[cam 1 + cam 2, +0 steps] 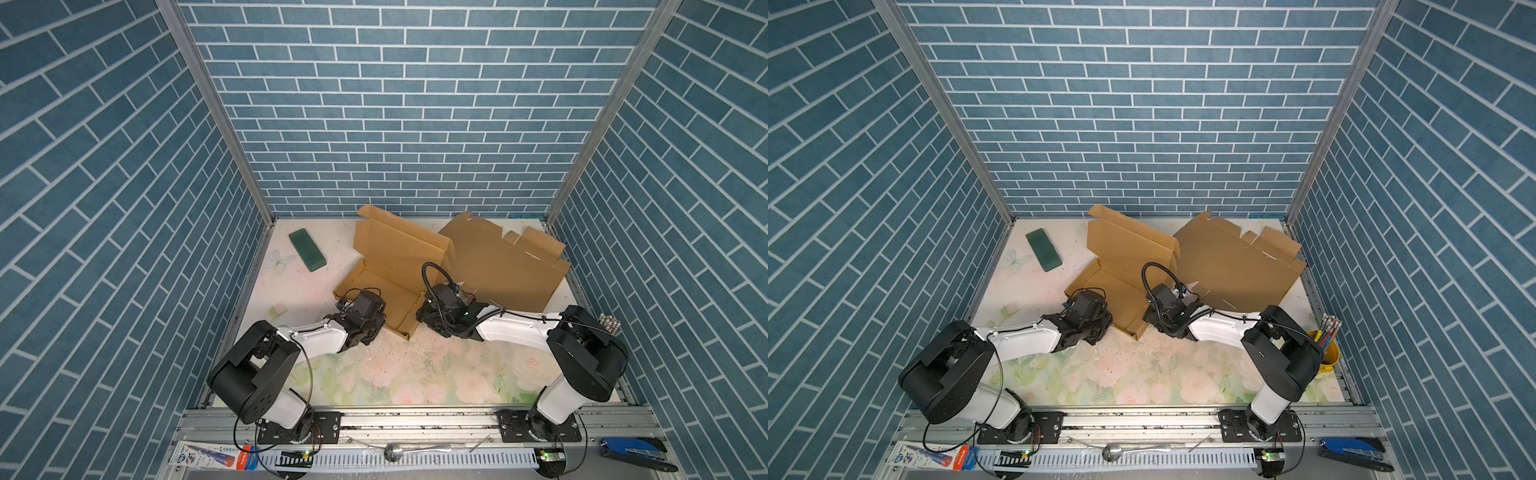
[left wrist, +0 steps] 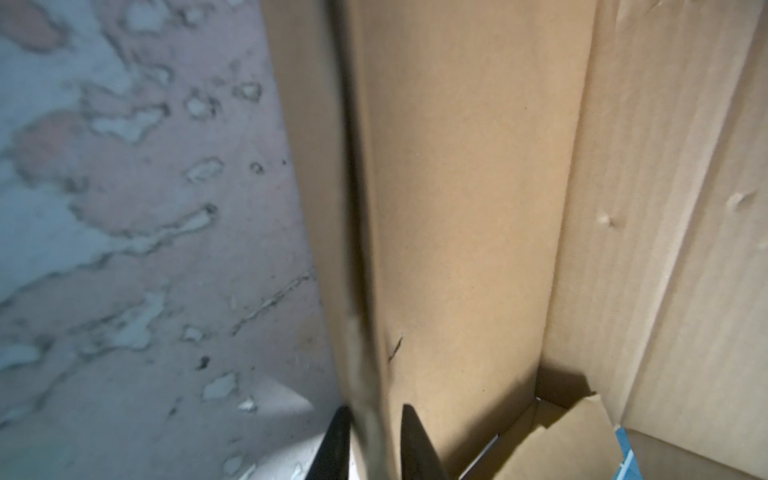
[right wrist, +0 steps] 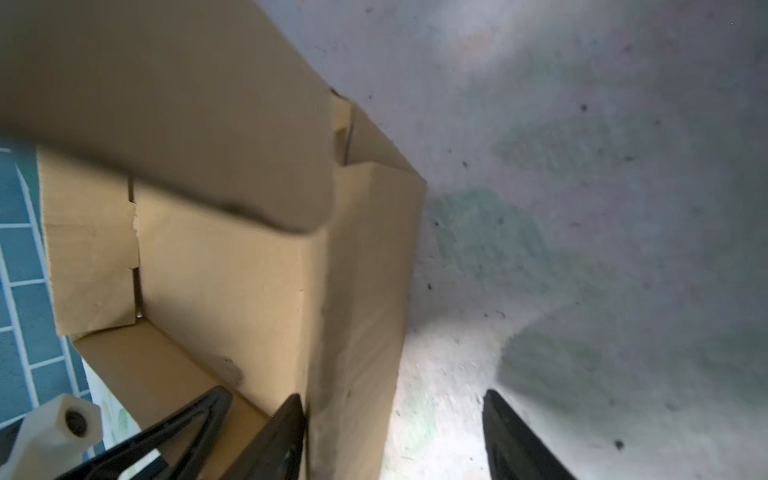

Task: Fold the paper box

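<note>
Roughly, the paper box lies toward 12 o'clock on the table, tray running 10 to 4 o'clock. At its 7 o'clock wall the left gripper straddles cardboard, pinching or slack I cannot tell; the right gripper gapes across the 4 o'clock end.

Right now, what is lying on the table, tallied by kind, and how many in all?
Cardboard pieces: 2, the half-folded box and the flat sheet
Green block: 1
Yellow pencil cup: 1
Total: 4
</note>
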Tool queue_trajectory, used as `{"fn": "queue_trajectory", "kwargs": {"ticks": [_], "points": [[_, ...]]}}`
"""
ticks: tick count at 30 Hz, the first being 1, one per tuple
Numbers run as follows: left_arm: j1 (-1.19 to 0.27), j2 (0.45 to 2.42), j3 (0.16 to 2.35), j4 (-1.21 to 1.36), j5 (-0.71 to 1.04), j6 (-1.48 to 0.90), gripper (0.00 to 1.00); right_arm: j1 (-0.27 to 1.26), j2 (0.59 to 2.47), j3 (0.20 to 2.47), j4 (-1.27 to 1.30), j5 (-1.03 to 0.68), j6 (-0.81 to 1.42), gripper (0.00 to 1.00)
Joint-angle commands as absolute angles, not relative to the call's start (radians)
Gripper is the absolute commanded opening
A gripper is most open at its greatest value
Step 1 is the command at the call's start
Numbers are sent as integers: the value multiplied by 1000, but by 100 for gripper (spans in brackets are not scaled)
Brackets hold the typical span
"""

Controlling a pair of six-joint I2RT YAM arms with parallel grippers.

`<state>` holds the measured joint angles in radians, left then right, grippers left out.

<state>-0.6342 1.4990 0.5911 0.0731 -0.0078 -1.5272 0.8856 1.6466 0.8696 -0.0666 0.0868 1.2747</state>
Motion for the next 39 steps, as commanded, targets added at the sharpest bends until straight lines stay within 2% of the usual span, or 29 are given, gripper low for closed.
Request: {"fn": "queue_trajectory", "kwargs": {"ticks": [1, 5, 8, 11, 14, 19, 22, 25, 28, 35, 39], "points": [[-641, 1503, 589, 81, 0, -1509, 24, 892, 1671, 919, -81, 126, 1289, 64], [-641, 1483, 592, 70, 4, -1498, 30, 893, 1696, 920, -94, 116, 1293, 53], [-639, 1425, 613, -10, 15, -1448, 45, 888, 1705, 939, -152, 124, 1275, 43], [-637, 1305, 625, -152, 0, -1370, 56, 878, 1713, 978, -252, 152, 1216, 34], [-615, 1164, 613, -295, -23, -1298, 61, 866, 1729, 1022, -344, 153, 1137, 27], [-469, 1004, 637, -427, 8, -1050, 62, 843, 1778, 1121, -515, 160, 946, 18], [-350, 1017, 691, -442, 94, -786, 62, 822, 1829, 1212, -645, 182, 784, 13], [-282, 1078, 748, -508, 78, -597, 61, 812, 1869, 1287, -746, 251, 640, 11], [-278, 1139, 735, -477, 101, -532, 61, 808, 1884, 1310, -769, 297, 578, 12], [-313, 1270, 682, -322, 145, -541, 59, 812, 1932, 1327, -756, 367, 557, 12], [-353, 1337, 683, -284, 128, -547, 50, 823, 1957, 1334, -772, 442, 561, 2]]}}
